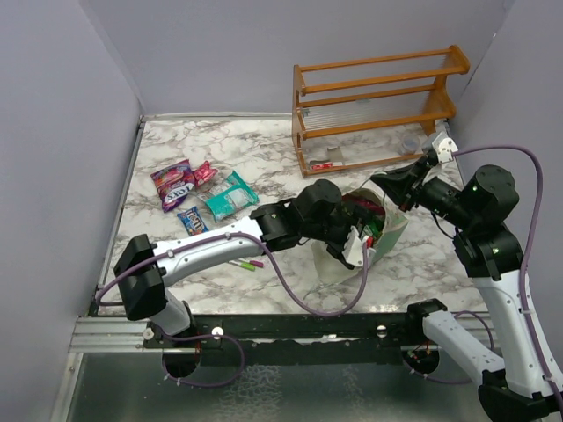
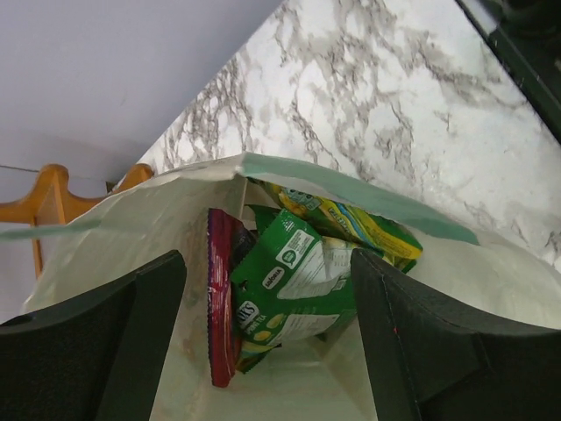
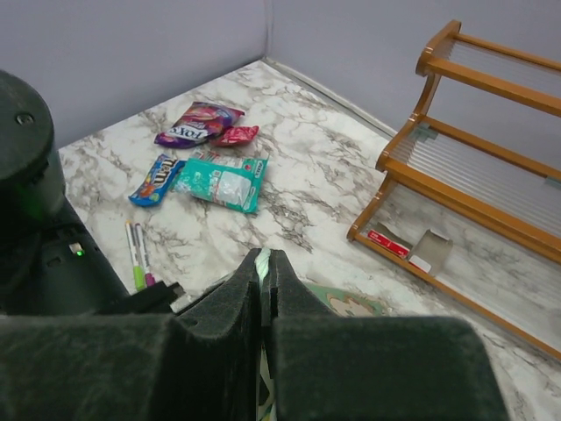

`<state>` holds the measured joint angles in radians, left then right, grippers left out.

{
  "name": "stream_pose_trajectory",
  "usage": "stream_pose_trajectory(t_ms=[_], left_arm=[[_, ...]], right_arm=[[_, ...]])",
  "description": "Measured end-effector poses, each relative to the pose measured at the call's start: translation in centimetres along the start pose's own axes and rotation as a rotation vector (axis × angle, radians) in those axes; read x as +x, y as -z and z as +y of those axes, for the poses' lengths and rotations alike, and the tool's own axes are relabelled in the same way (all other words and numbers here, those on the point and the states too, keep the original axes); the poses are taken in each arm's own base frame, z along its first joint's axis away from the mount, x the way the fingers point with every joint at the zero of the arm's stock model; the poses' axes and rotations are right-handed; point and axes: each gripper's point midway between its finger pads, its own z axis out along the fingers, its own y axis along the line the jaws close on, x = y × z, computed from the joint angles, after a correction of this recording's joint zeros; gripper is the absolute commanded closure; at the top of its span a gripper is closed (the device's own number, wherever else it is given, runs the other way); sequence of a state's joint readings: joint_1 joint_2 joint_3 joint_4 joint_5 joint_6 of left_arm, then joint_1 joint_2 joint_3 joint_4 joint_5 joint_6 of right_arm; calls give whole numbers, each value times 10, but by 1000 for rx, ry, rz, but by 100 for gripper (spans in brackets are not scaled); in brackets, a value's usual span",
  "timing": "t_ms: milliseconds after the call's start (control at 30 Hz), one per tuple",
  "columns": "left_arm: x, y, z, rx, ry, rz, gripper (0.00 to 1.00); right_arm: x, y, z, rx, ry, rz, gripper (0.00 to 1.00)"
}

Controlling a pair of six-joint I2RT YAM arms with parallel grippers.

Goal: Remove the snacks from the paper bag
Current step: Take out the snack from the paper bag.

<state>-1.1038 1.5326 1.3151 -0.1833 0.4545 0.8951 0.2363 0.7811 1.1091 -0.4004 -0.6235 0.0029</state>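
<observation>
Left gripper [image 2: 267, 323] spread wide astride a half-buried green packet [image 2: 294, 279], right gripper [image 3: 263, 294] clamped on the paper bag [image 2: 149, 224] rim, bag bottom hidden.

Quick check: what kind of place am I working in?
Probably a lab test cell: plain grey partition walls, a marble-patterned tabletop, and a metal mounting rail along the near edge.
</observation>
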Motion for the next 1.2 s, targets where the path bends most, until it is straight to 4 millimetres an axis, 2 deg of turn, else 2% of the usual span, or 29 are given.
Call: stream_pose_trajectory(t_ms=[233, 467, 667, 833, 933, 967, 1033, 1200], left_arm=[[31, -33, -20, 91, -101, 104, 17], [69, -61, -19, 130, -163, 198, 15], [96, -68, -19, 143, -155, 237, 12], [118, -75, -17, 153, -142, 267, 15], [124, -75, -19, 160, -137, 282, 22], [125, -75, -19, 160, -137, 286, 26], [126, -74, -19, 156, -136, 294, 42], [131, -71, -19, 117, -134, 308, 62]], right_arm=[[1, -1, 2, -15, -3, 3, 98], [0, -2, 3, -25, -7, 3, 98], [0, -2, 3, -25, -7, 4, 98], [0, -2, 3, -25, -7, 4, 98], [0, -2, 3, -25, -8, 5, 98], [0, -2, 3, -25, -8, 5, 98], [0, -2, 3, -25, -8, 5, 98], [0, -1, 3, -25, -8, 5, 98]])
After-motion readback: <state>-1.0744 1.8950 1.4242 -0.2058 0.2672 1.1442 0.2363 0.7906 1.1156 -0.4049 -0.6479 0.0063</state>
